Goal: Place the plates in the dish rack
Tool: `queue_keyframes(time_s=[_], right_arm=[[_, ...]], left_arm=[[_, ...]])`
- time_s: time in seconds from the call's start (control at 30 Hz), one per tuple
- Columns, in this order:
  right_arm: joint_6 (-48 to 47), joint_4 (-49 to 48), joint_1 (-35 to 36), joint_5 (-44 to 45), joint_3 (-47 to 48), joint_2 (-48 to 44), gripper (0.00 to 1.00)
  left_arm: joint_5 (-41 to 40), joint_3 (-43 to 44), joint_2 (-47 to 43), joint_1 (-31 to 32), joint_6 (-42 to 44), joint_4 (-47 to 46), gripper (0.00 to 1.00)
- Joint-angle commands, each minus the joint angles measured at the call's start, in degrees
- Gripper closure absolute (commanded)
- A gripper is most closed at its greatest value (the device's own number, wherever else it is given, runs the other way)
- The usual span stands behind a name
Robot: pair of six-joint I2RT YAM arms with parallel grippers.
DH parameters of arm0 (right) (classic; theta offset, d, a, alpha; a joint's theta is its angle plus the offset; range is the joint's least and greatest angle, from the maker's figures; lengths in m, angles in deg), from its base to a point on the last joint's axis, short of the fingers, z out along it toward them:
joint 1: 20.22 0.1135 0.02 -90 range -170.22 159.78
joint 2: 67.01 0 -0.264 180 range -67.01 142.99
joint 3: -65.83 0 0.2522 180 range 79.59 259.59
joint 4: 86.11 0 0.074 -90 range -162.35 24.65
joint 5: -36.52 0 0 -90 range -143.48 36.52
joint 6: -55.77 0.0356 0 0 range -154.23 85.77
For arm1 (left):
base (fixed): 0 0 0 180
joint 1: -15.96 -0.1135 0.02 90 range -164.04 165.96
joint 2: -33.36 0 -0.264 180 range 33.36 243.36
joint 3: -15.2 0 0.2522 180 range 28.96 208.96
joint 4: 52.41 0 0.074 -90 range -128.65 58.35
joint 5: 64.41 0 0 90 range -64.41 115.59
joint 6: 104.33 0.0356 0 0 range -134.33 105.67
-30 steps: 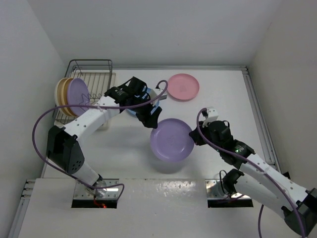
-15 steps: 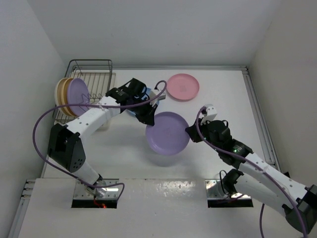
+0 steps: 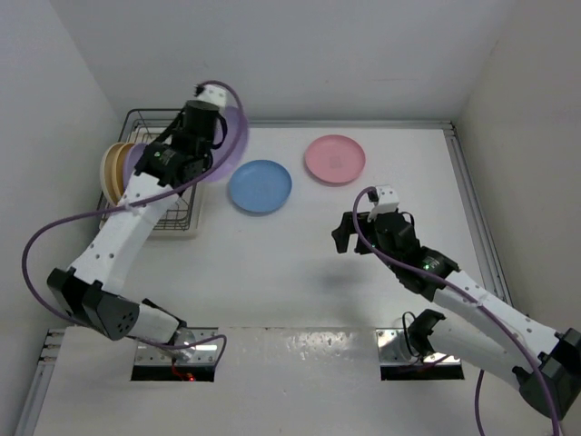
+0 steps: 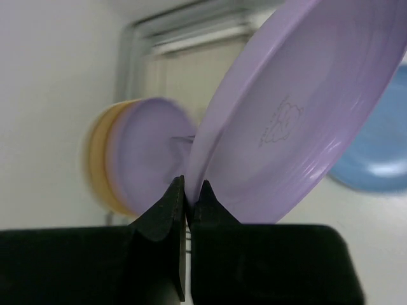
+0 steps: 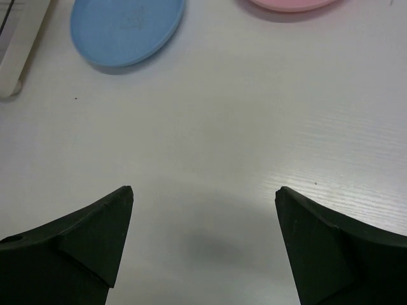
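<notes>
Our left gripper (image 4: 189, 190) pinches the rim of 1 purple plate (image 4: 292, 114), tilted beside the dish rack (image 3: 172, 118). Our right gripper (image 5: 203, 189) hangs spread wide, empty, over the table (image 5: 254, 127), near the blue plate (image 3: 260, 186) and the pink plate (image 3: 335, 158).

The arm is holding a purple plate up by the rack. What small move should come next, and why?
Probably lower the purple plate edge-first into the rack beside the standing plates: the left pincer grips its rim, and it hangs tilted near them.

Bright, even light; a soft shadow lay beneath the right pincer (image 5: 203, 189); racked plates (image 4: 127, 159) beyond the left pincer (image 4: 189, 187) were blurred.
</notes>
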Motion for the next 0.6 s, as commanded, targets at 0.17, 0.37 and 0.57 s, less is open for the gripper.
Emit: queue_keyframes(time_s=[0.17,0.37,0.57], right_arm=[[-1.59,-0.25,-0.53,3.24,4.52,2.59,0.07],[-2.39,2.48,-0.61,1.40,10.32,7.34,0.07],[-2.21,4.07,-0.79,0.52,13.49,10.42,0.07]], left_arm=[[-44.59,-9.11,-2.41,-8.65,2.61,-23.33,1.00],[-49.35,-17.20,1.71,-13.40,10.99,-41.77,1.00],[-48.04,-21.59,3.74,-15.43,6.69,-41.24,1.00]])
